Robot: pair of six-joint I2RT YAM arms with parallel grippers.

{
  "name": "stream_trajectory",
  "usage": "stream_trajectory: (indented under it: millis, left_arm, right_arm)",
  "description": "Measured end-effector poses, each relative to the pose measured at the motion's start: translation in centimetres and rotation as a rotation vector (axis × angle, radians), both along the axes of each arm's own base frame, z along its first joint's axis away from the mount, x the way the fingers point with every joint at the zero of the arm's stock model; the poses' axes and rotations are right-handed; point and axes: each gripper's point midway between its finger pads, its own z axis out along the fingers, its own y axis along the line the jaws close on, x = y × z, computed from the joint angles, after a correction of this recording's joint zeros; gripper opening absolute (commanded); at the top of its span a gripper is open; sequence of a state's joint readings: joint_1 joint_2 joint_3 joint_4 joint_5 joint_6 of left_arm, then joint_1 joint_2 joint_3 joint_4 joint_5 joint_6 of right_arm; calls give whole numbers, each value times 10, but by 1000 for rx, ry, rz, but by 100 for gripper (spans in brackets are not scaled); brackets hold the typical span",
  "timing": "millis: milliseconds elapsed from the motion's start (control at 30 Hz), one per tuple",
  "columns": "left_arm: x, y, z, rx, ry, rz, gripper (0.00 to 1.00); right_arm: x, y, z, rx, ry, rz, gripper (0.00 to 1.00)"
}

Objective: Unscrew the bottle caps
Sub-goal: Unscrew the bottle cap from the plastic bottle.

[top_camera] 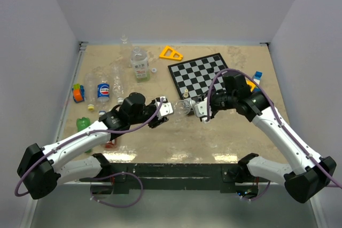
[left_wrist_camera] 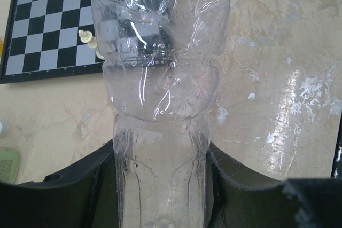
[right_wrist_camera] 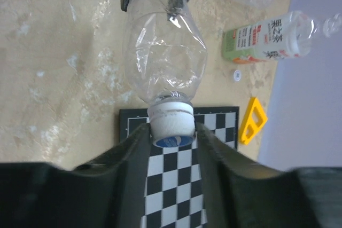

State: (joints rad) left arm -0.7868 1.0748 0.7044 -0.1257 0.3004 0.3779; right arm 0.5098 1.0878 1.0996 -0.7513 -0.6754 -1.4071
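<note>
A crumpled clear bottle hangs tilted above the table between my two grippers. My left gripper is shut on its body; in the left wrist view the bottle fills the gap of the gripper. My right gripper is shut on its white cap with a blue top, which sits on the bottle's neck between the gripper's jaws. Other bottles lie at the left: a blue cola-label one, clear ones, a green one, and a white-green-orange label one.
A chessboard lies under and behind the right gripper, with a small chess piece at its near edge. A yellow triangle lies at the back. A loose white cap lies beside the labelled bottle. A blue-white block sits right of the board.
</note>
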Motion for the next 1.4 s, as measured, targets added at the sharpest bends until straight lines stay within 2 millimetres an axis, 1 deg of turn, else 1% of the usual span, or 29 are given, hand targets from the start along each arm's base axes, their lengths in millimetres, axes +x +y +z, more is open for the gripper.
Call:
stream_trajectory:
  millis: [67,133,233,300,333,367,433,500,600,733,867,933,1000,1100,1233,1300,1400]
  left_arm:
    - [1,4,-1,5,-15,16,0]
    - [0,10,-7,25,-19,35,0]
    - [1,20,-17,57,-19,73,0]
    - [2,25,-20,73,-24,95,0]
    - [3,27,-20,77,-29,107,0]
    - [5,30,-20,82,-37,123,0]
    - [7,33,-19,85,-49,142,0]
    - [9,35,-16,83,-60,156,0]
    - [11,37,-14,83,-69,170,0]
    - [13,39,-14,89,-75,186,0]
    - [15,40,-14,92,-79,195,0]
    - [15,40,-14,93,-79,194,0]
    - [14,40,-14,93,-79,193,0]
    - [14,40,-14,93,-79,193,0]
    - [14,40,-14,93,-79,193,0]
    - [15,40,-14,94,-80,196,0]
    - [15,41,-14,95,-81,199,0]
  right_arm:
    - [-1,2,0,22,42,-19,68]
    - [0,3,4,50,80,-47,79]
    - [0,4,16,96,130,-86,85]
    - [1,-1,27,129,166,-113,88]
    - [3,-5,32,144,181,-132,91]
    - [7,-13,39,161,198,-159,98]
    - [12,-22,46,183,226,-201,98]
    - [15,-28,48,203,269,-242,98]
    - [18,-27,44,269,401,-335,98]
    - [27,-17,32,333,600,-410,92]
    - [36,-8,12,333,760,-444,88]
    - [38,-4,6,337,812,-452,86]
    - [38,2,3,337,855,-454,83]
    - [33,18,-3,319,898,-429,78]
    - [23,37,-17,275,968,-394,72]
    - [22,39,-21,266,993,-389,67]
    - [22,40,-23,264,1006,-393,52]
